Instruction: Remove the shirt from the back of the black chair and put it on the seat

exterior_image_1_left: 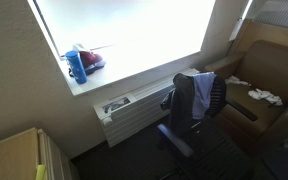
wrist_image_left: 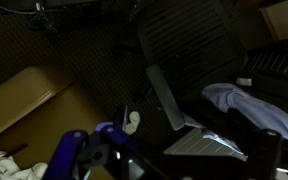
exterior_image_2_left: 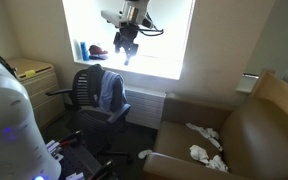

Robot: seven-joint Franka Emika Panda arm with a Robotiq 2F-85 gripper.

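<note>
The blue-grey shirt [exterior_image_1_left: 202,95] hangs over the backrest of the black chair [exterior_image_1_left: 184,125] below the window; its dark seat [exterior_image_1_left: 222,152] is bare. In an exterior view the shirt [exterior_image_2_left: 110,90] drapes down the chair [exterior_image_2_left: 84,88]. My gripper [exterior_image_2_left: 126,48] hangs high in front of the bright window, well above and behind the chair, open and empty. In the wrist view the shirt [wrist_image_left: 252,106] lies at the right beside a curved armrest [wrist_image_left: 166,96], far below my open gripper [wrist_image_left: 169,162].
A big tan armchair [exterior_image_2_left: 254,130] with small white cloths [exterior_image_2_left: 208,150] stands beside the chair. The windowsill [exterior_image_1_left: 134,75] holds a blue bottle [exterior_image_1_left: 77,66] and a red item. A radiator [exterior_image_1_left: 134,108] runs under the sill. A wooden cabinet [exterior_image_1_left: 14,155] stands in the corner.
</note>
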